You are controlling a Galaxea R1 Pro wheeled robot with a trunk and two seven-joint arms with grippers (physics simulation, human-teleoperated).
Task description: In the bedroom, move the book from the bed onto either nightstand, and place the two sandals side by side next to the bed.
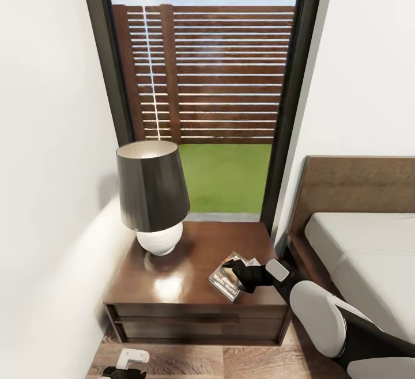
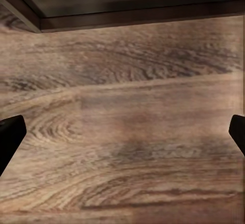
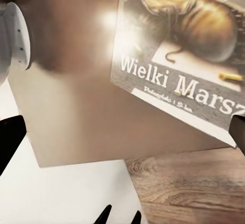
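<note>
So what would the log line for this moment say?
stage: placing | thin paperback book: on dark-brown nightstand, beside black-shaded lamp | right gripper: open over book | left gripper: open, above floor

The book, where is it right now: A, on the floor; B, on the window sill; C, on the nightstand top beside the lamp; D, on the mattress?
C: the book lies on the nightstand top near the lamp, the right gripper over it.
</note>
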